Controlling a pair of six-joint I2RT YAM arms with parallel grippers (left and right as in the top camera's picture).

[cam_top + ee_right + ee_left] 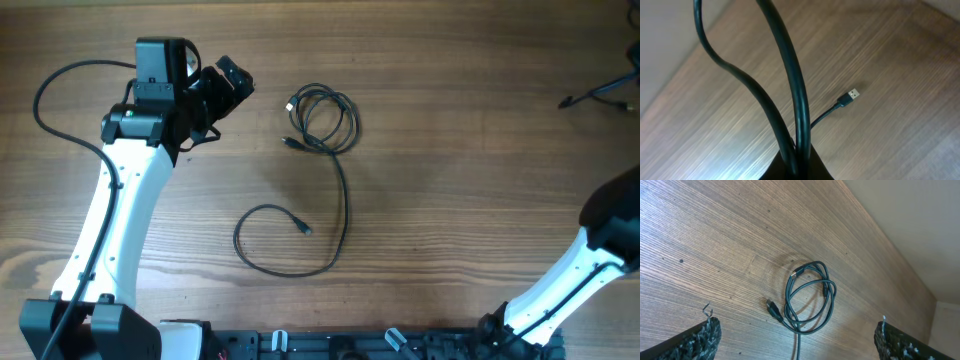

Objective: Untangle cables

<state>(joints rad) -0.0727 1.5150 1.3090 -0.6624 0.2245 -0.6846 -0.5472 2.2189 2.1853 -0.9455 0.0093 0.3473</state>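
One of the cables [322, 118] lies coiled at the table's middle, and its tail runs down into a wide loop [290, 262] ending in a small plug [303, 228]. My left gripper [228, 84] hovers left of the coil, open and empty. In the left wrist view the coil [807, 297] lies ahead between the wide-apart fingertips [707, 335] of the left gripper [799, 342]. My right gripper [797, 157] is shut on two strands of a black cable [790, 75], whose USB plug [853, 94] rests on the wood. In the overhead view this gripper is out of sight past the right edge.
A further black cord [598, 92] shows at the far right of the wooden table [460, 200]. The left arm [115, 220] crosses the left side, and the right arm [570, 280] rises at the bottom right. Arm bases line the front edge.
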